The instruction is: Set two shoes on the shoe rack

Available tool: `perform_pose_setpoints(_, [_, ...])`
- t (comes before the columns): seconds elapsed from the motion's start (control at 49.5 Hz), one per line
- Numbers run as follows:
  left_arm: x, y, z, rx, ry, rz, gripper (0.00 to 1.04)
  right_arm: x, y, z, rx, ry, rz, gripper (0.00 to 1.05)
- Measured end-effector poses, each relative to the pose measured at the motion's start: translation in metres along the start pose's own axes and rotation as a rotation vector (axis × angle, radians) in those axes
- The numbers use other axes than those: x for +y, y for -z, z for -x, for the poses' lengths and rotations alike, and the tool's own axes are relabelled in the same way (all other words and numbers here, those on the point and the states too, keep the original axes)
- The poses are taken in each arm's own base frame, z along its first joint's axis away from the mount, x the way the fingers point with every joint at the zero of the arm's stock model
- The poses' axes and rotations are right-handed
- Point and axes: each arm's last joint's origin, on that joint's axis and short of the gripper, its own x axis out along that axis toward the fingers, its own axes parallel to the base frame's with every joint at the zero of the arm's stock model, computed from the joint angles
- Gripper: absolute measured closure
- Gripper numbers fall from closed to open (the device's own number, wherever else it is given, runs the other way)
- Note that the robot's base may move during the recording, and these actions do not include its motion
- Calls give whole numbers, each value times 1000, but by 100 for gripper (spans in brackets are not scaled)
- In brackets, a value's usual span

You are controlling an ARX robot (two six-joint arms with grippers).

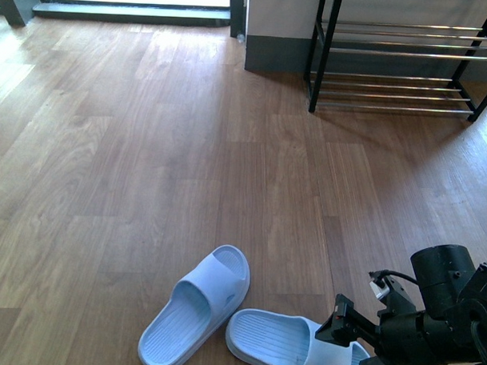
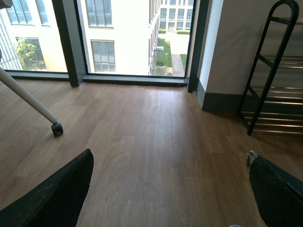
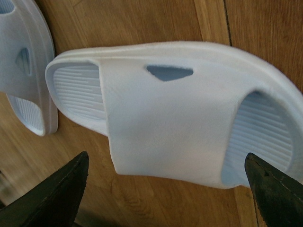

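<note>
light source: daylight through window (image 2: 137, 38); outdoors slightly overexposed, and the bright strip at the top of the front view is blown out.
floor: pale sheen on floor (image 1: 150, 107) toward the window, duller near the camera.
shadows: soft, beside shoe rack (image 1: 399, 68); chrome rods glint.
focus: front and left wrist views sharp; slide (image 3: 175, 118) slightly soft; right pincer (image 3: 166, 158) fingertips dark and blurred.
distortion: rack upright bows in left wrist view.

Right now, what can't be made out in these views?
Front view: the right arm covers one end of the nearer pale-blue slide.
Front view: the shoe rack is cut off by the top and right edges.
Right wrist view: the other slide runs off the edge.
</note>
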Motion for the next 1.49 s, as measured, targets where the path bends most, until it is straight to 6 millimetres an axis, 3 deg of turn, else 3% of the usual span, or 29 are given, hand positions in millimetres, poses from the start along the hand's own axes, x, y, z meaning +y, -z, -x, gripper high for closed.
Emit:
perform_pose_setpoints(0.384, [0, 0, 0, 0, 0, 0, 9, -3, 6, 1, 41, 0, -17, 9])
perform_pose_setpoints(0.666, [0, 0, 0, 0, 0, 0, 9, -23, 12, 39, 28, 90, 51, 9])
perform_pose_setpoints(0.848, [0, 0, 0, 0, 0, 0, 9, -18, 1, 69, -37, 108, 126, 9])
perform_pose_setpoints(1.191, [0, 0, 0, 0, 0, 0, 9, 23, 9, 50, -37, 100, 219, 9])
perform_pose_setpoints(1.353, [0, 0, 0, 0, 0, 0, 9, 26, 8, 48, -53, 124, 206, 9])
perform_pose_setpoints(1.494, [0, 0, 0, 0, 0, 0, 9, 33, 20, 44, -47, 124, 179, 9])
